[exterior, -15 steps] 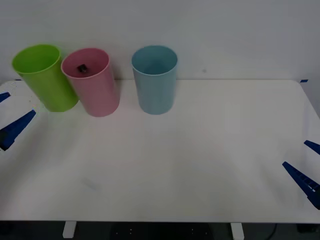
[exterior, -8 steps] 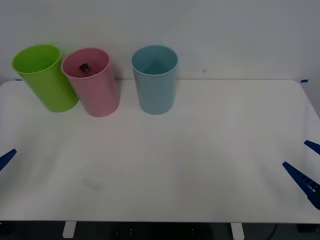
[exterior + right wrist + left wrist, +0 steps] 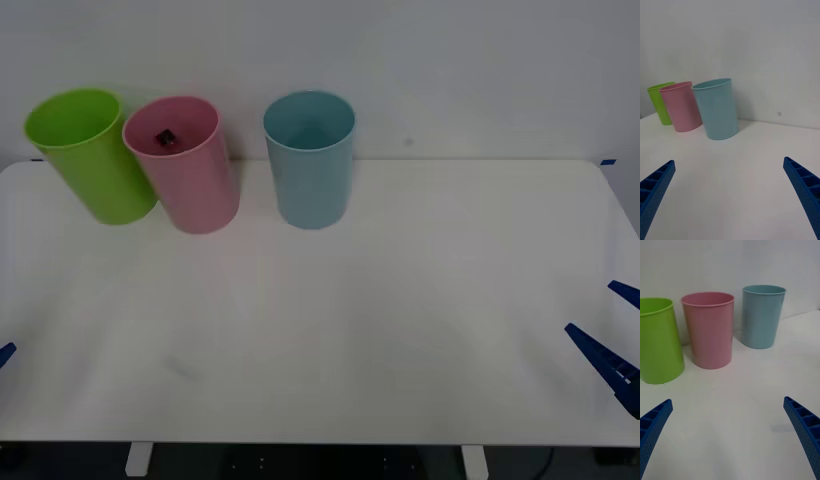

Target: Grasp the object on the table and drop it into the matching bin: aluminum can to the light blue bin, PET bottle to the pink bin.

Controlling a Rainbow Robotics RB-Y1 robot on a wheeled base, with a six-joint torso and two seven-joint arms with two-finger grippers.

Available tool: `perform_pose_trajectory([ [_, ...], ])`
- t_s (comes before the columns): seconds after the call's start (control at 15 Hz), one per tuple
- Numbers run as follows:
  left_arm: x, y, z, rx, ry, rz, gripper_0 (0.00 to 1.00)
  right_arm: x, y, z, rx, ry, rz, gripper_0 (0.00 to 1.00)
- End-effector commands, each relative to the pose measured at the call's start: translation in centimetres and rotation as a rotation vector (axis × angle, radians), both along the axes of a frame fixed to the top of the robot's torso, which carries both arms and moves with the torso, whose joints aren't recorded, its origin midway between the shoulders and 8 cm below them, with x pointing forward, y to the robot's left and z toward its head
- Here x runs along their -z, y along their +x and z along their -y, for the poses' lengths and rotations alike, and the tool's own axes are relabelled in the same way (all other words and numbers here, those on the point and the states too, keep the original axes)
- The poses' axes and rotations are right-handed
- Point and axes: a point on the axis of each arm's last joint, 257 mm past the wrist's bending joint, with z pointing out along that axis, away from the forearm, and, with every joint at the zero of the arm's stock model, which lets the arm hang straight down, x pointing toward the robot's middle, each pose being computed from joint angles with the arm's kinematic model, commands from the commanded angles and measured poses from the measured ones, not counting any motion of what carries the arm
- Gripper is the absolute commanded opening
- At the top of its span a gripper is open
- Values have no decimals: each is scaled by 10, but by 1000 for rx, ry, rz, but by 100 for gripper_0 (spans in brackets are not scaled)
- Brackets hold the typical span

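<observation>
1. Lying inside the pink bin [image 3: 185, 165], upper left of the front view, the PET bottle [image 3: 165, 137] shows as a small dark shape with a black cap just below the far rim; its body is too small to tell.
2. Lime green bin [image 3: 88, 152] is close to the pink bin's left side; light blue bin [image 3: 309, 158] stands apart to its right. All three sit upright at the far edge of the white table [image 3: 400, 300].
3. Left gripper [image 3: 730, 435]: fingers spread wide, holding nothing; it has pulled back to the lower-left edge of the front view since a second ago.
4. Right gripper [image 3: 730, 198]: fingers wide, holding nothing, unchanged at the lower-right edge.
5. No readable writing or labels.
</observation>
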Motion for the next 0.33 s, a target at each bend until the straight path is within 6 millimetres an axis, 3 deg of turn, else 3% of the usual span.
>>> perform_pose_trajectory([
  [0.07,5,1,7,13,-18,-13,100,0,0,0,0,0,0,100],
  [0.33,5,1,7,13,-18,-13,100,0,0,0,0,0,0,100],
])
